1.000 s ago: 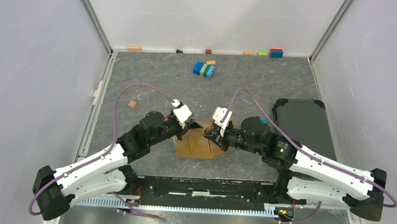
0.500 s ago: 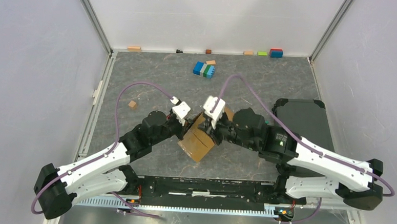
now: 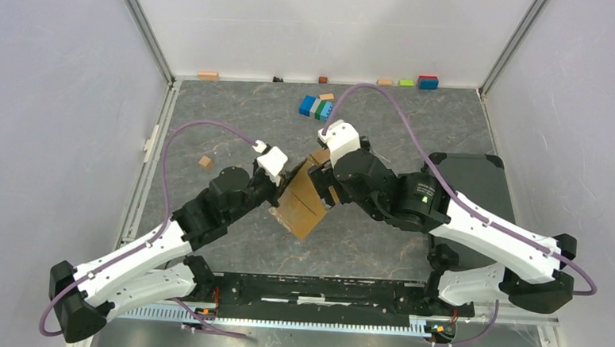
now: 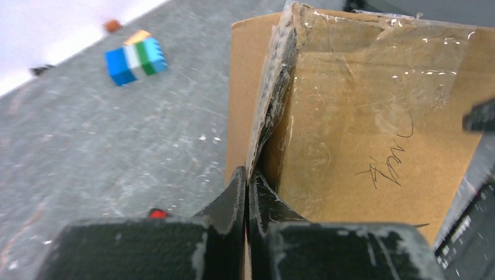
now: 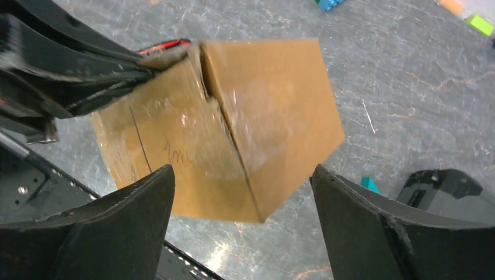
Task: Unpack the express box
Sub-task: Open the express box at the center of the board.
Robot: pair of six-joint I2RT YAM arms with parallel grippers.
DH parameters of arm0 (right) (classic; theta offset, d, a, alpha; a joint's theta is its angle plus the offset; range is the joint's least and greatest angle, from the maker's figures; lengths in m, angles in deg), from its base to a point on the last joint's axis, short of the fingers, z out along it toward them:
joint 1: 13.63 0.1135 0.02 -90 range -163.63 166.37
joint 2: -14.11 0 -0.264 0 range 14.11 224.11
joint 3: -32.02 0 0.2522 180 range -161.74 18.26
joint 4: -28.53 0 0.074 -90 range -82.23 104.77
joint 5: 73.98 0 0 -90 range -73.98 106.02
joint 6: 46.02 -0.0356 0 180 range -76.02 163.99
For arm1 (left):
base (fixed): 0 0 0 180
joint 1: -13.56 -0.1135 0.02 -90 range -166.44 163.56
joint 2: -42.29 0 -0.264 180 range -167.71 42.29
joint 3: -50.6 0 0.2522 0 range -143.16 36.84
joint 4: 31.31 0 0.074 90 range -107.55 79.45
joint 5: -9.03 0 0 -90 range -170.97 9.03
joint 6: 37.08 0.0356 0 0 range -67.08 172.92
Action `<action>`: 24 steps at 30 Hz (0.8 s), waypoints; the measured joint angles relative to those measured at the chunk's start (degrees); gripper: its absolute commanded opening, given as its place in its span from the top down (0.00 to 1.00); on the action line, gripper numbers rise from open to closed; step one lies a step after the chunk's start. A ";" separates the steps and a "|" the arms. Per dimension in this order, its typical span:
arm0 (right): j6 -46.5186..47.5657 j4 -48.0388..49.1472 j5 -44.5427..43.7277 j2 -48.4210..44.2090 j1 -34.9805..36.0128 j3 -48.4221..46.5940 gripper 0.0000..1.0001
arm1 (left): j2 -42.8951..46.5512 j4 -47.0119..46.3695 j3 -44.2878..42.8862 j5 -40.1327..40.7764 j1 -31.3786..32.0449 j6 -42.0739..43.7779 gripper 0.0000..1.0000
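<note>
Top external: right gripper [image 3: 320, 172] opened off express box [image 3: 302, 209]; left gripper [image 4: 246, 181] keeps pinch.

The left arm [image 3: 166, 242] is angled toward 1 o'clock, left gripper [image 4: 246, 182] clamped on the express box [image 4: 350, 116]; the right arm [image 3: 476, 230] toward 10 o'clock, right gripper [image 5: 242, 181] spread wide.

A robot lab cell: white panel walls [image 3: 336, 24], aluminium posts [image 3: 141, 26], grey marbled tabletop [image 3: 235, 122].
</note>
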 measured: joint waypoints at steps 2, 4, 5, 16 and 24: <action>-2.19 -0.17 -1.73 -0.31 0.00 0.52 0.07 | -0.79 3.23 -4.22 4.92 0.92 0.07 0.98; -4.90 1.95 -2.95 -2.23 -0.13 4.00 0.09 | -1.88 5.40 -8.31 9.44 1.88 0.11 0.98; -5.62 2.73 -3.17 -3.08 -0.44 5.73 0.11 | -2.29 6.29 -9.75 11.41 2.23 0.11 0.98; -8.31 25.86 13.05 -6.80 -18.91 32.15 0.21 | -17.81 26.05 -28.37 23.74 5.77 -3.48 0.98; -9.33 31.12 20.65 0.22 -29.14 36.83 0.19 | -38.07 39.95 -44.48 25.57 5.38 -11.85 0.98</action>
